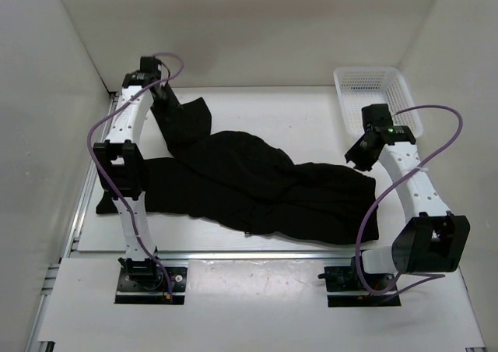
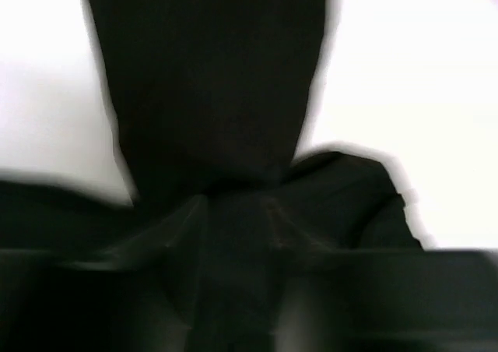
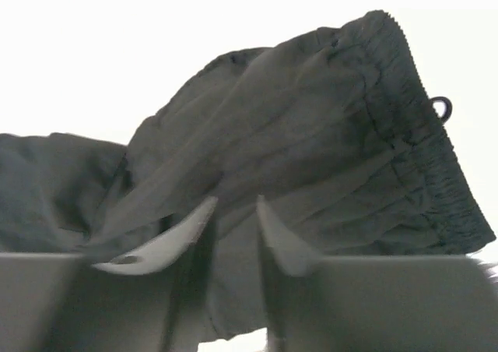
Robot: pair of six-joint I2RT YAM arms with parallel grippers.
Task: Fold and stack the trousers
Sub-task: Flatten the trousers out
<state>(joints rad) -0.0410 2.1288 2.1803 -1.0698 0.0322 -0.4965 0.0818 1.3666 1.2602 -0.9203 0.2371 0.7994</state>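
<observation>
The black trousers point(image 1: 264, 188) lie spread across the white table, with the waist at the right and the legs toward the left. My left gripper point(image 1: 162, 92) is at the back left, half open above the end of one leg. In the left wrist view the dark cloth point(image 2: 210, 79) fills only part of the frame and the blurred fingers show. My right gripper point(image 1: 356, 159) is at the waist corner. In the right wrist view it point(image 3: 237, 204) has its two fingers close together with nothing between them, next to the elastic waistband point(image 3: 420, 157).
A white mesh basket point(image 1: 373, 95) stands at the back right, just behind my right gripper. White walls close in the table on the left, the back and the right. A small drawstring loop point(image 3: 441, 107) sticks out at the waistband's edge.
</observation>
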